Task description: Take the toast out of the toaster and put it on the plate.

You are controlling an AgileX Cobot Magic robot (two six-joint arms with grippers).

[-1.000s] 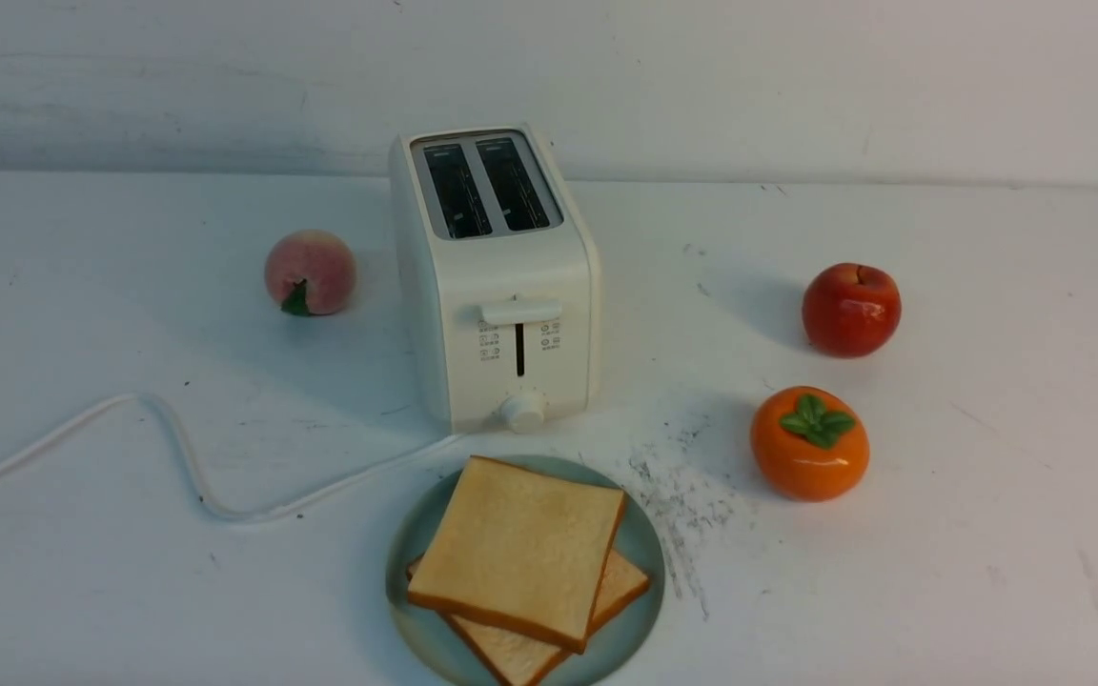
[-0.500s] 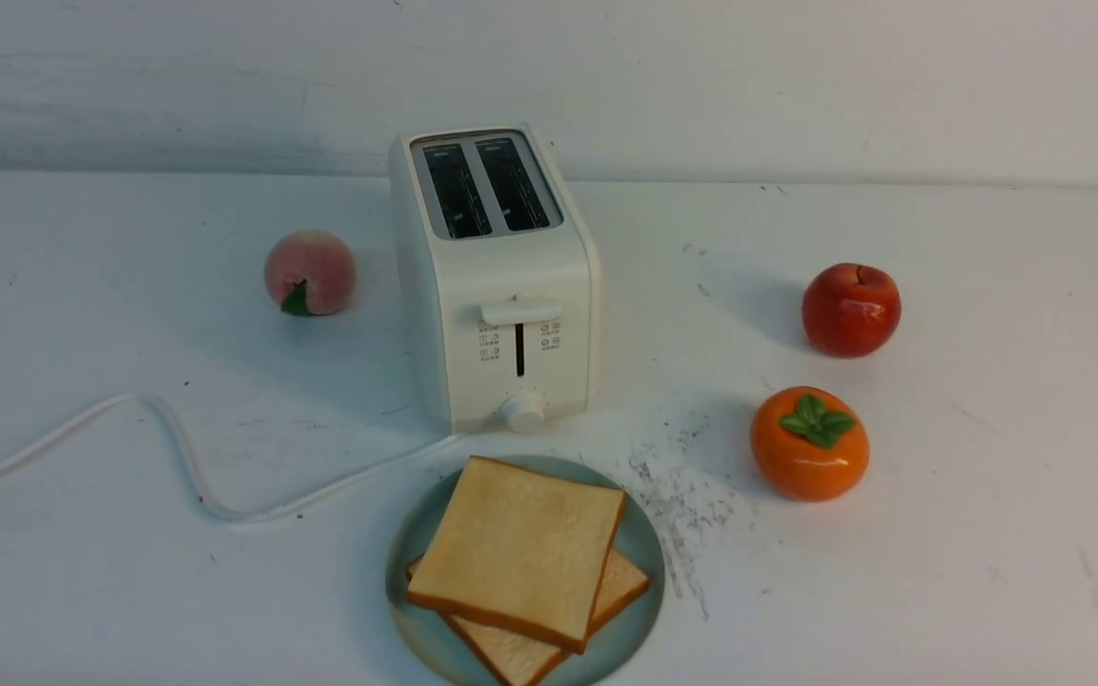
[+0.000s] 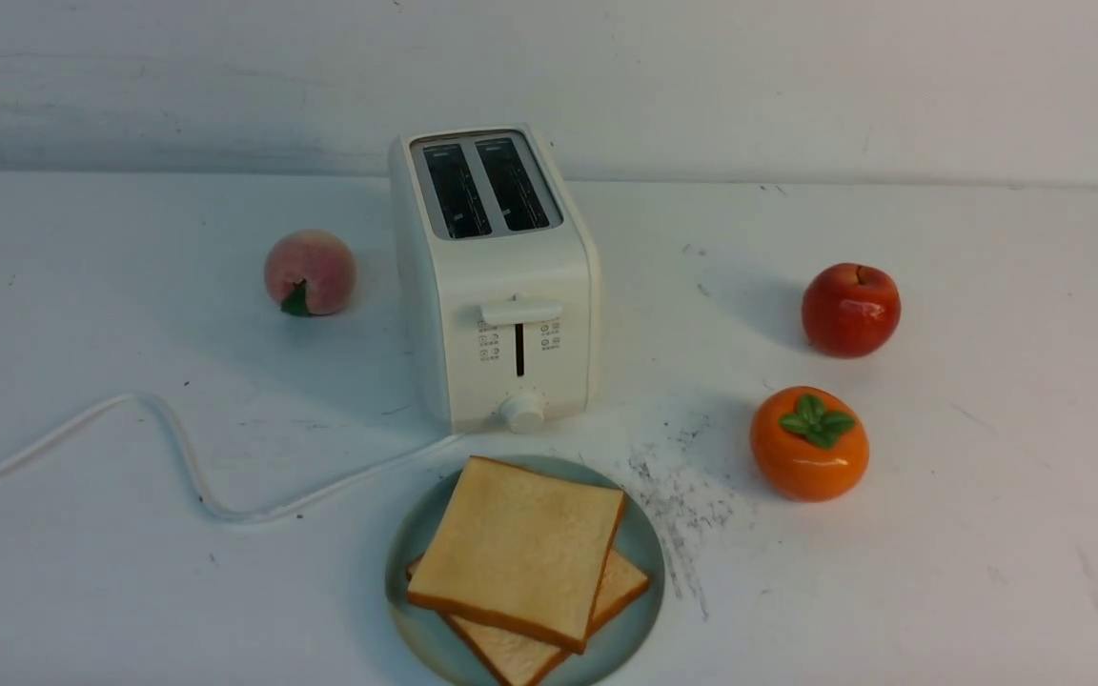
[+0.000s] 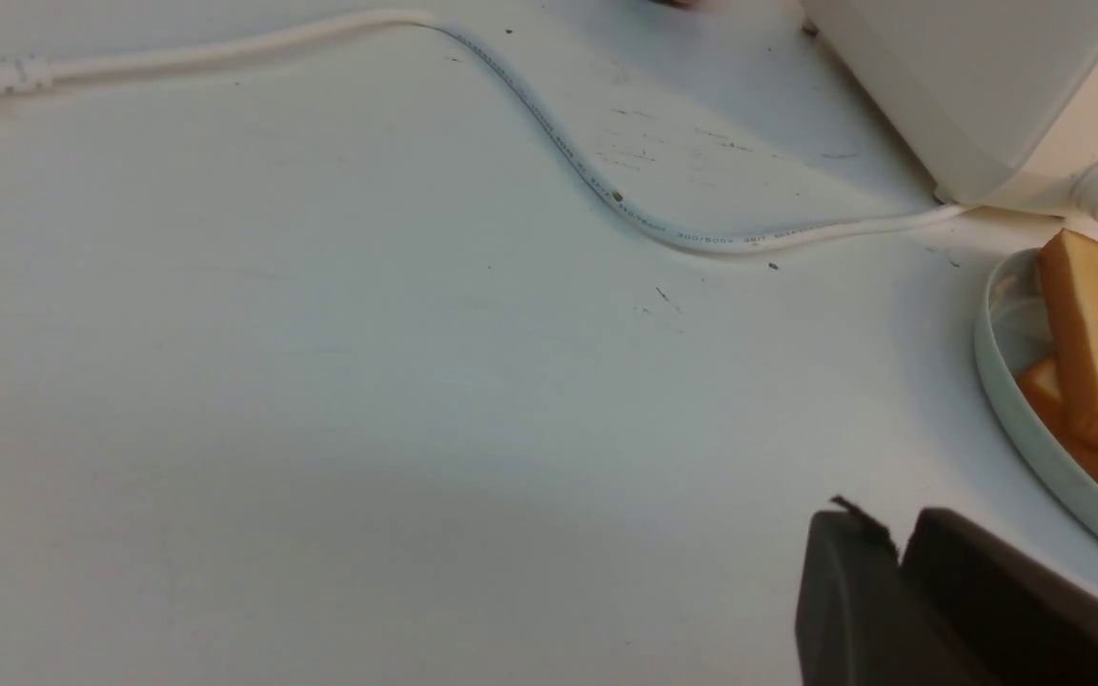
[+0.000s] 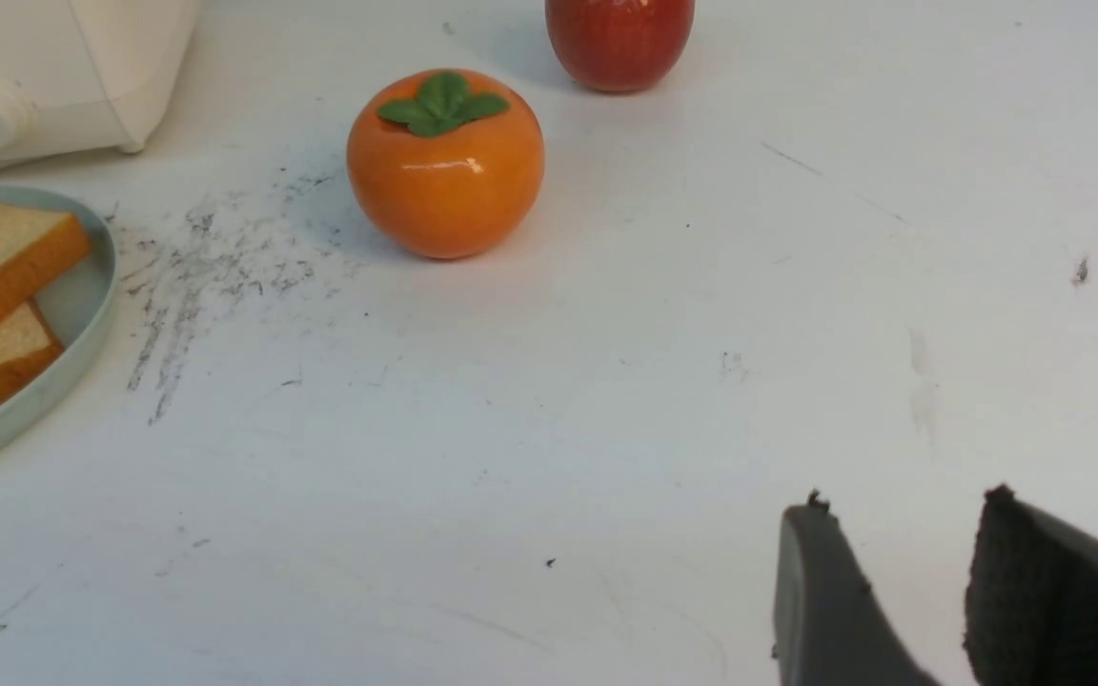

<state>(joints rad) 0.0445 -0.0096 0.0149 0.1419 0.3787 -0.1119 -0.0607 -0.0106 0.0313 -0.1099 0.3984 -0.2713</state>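
Two slices of toast (image 3: 520, 548) lie stacked on the pale blue-green plate (image 3: 644, 557) at lower centre of the front view, just before the cream-white toaster (image 3: 497, 276), whose two slots show dark and empty; the job looks done. Nothing on the desk (image 3: 968, 572) differs from a second earlier, and neither arm enters that view. Each wrist view shows its hand low and off the plate: the left hand (image 4: 897, 548) parted by a sliver, the right hand (image 5: 902, 519) spread wider, both empty.
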